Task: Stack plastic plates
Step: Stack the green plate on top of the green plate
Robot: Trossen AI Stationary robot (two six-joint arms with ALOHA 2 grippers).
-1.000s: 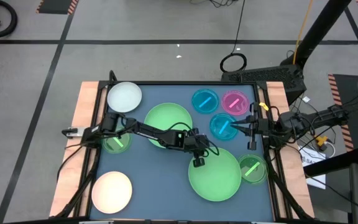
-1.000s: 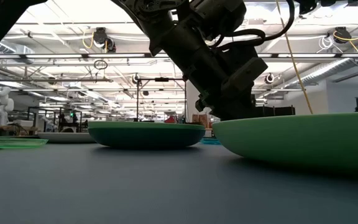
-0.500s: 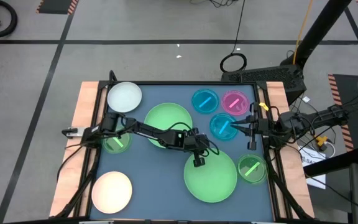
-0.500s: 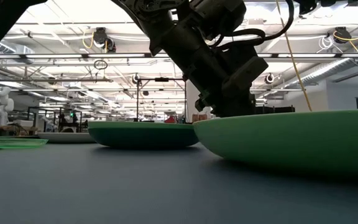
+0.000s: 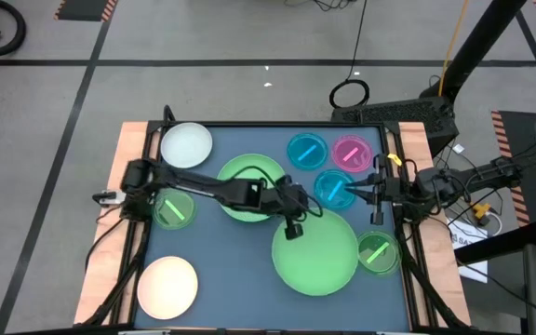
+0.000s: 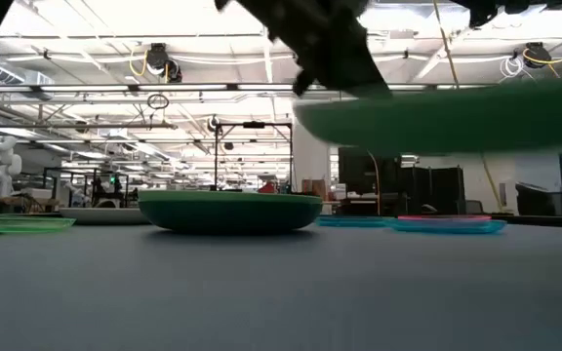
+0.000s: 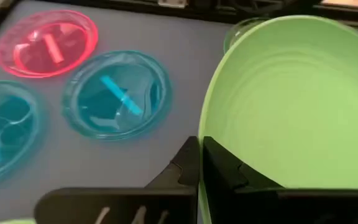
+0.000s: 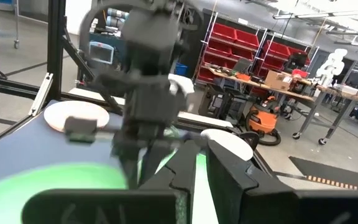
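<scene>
My left gripper (image 5: 293, 226) is shut on the large light green plate (image 5: 319, 256), which hangs in the air right of the table's middle. In the low view this plate (image 6: 457, 117) floats well above the tabletop. The second large green plate (image 5: 249, 172) sits flat on its base just to the far left of it and looks dark green in the low view (image 6: 230, 210). My right arm waits at the table's right edge, with its gripper (image 8: 196, 171) open by a narrow gap and touching nothing. My left gripper pinches the light green plate's rim (image 7: 209, 134) between its two fingers, at the edge facing the table's far left. One finger lies on the inner face and one on the outer. The fingers come slanting down from the left. The plate is lifted clear and nearly level.
Two blue plates (image 5: 307, 151) (image 5: 333, 189) and a pink one (image 5: 352, 154) lie at the far right. Small green striped plates lie at the right (image 5: 377, 253) and left (image 5: 173, 209). A white plate (image 5: 186, 144) is far left, a cream one (image 5: 167, 286) near left.
My left gripper first drew the light green plate a little to the left along the table. It then rose and moved toward the far edge, lifting the plate clear of the tabletop and closer to the other large green plate. It shut on the rim before the lift and stayed shut.
</scene>
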